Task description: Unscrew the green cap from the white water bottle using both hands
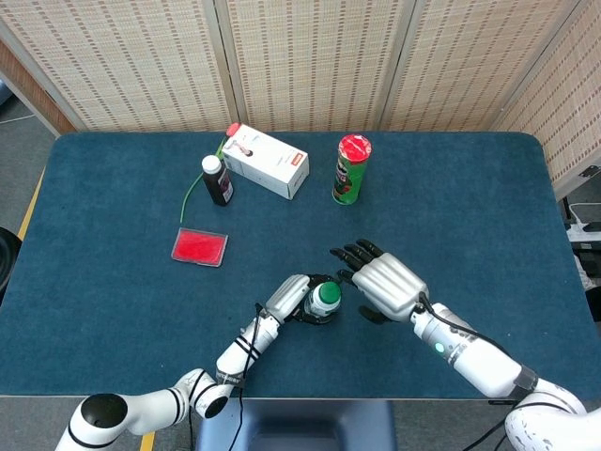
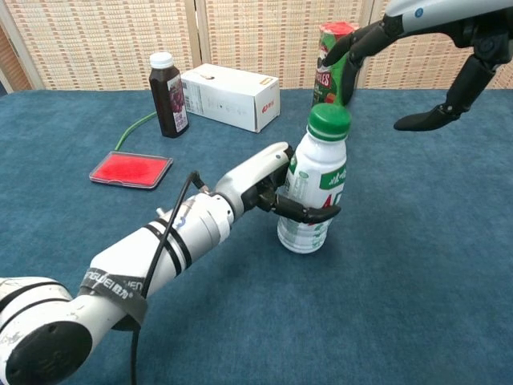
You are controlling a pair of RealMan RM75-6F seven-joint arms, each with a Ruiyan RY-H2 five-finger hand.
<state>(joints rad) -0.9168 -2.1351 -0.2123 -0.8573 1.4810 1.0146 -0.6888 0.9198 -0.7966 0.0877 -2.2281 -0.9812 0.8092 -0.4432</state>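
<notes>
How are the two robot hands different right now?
The left hand grips the white bottle around its middle; the right hand holds nothing. The left hand's fingers curl round the bottle, while the right hand's fingers are spread apart. The left hand sits low, beside the bottle; the right hand hangs above and to the side of the green cap, not touching it. Both have dark fingers on pale arms.
</notes>
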